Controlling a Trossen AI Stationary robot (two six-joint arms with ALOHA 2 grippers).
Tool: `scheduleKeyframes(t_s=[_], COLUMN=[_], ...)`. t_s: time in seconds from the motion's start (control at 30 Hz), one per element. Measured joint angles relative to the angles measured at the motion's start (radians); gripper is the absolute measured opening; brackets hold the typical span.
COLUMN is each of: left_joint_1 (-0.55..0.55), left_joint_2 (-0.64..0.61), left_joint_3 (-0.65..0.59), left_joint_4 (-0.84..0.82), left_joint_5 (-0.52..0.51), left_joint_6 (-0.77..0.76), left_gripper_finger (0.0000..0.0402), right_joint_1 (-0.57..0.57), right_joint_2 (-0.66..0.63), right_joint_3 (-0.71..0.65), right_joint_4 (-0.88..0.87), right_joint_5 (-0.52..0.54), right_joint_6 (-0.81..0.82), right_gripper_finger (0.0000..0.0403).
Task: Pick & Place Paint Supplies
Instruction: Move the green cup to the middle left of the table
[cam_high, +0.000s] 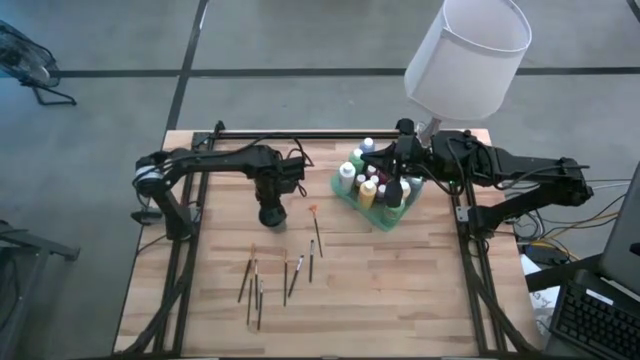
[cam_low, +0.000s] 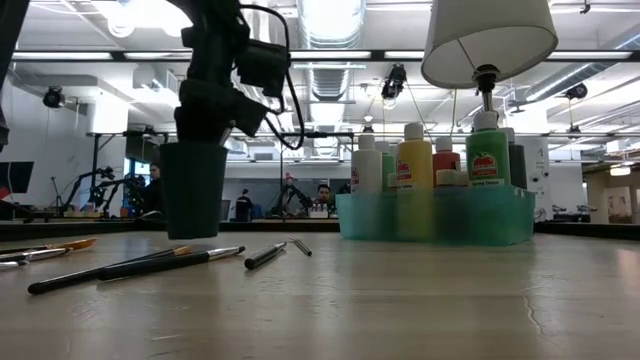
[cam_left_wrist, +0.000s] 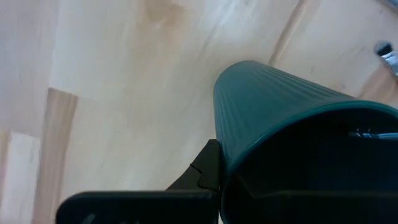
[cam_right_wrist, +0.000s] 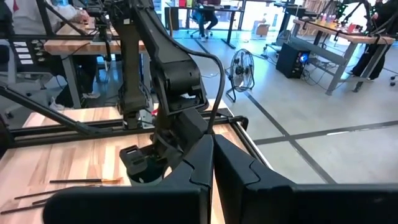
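Note:
A small dark green ribbed cup (cam_low: 193, 190) hangs upright a little above the table's middle, with my left gripper (cam_high: 272, 203) shut on it from above. Several thin brushes (cam_high: 255, 285) lie flat on the wood on the near side of the cup. Paint bottles (cam_high: 368, 185) with white caps stand in the translucent green tray (cam_low: 440, 222) at the far right. High over that tray, my right gripper (cam_right_wrist: 211, 165) is shut on nothing and points toward the left arm. My left gripper holds the cup by its wall just below the rim (cam_left_wrist: 227, 146), coming from above and pointing down. One finger (cam_left_wrist: 206, 167) lies against the outside of the wall; the other is lost in the dark inside. The cup hangs upright, mouth up, just clear of the table.
A white lamp shade (cam_high: 465, 60) hangs over the tray and the right arm. A brush with a red tip (cam_high: 316, 225) lies just right of the cup. Bare wood lies between the cup and the tray and along the near right of the table.

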Motion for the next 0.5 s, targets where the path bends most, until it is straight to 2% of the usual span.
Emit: scheduleKeyframes(t_s=[0.5], left_joint_1=[0.003], left_joint_2=[-0.001], left_joint_3=[-0.036], left_joint_4=[0.025], left_joint_5=[0.007], left_joint_6=[0.030], left_gripper_finger=[0.0014], right_joint_1=[0.000], right_joint_2=[0.000], right_joint_3=[0.000], right_joint_4=[0.000], right_joint_5=[0.000], right_joint_6=[0.000], right_gripper_finger=[0.0008])
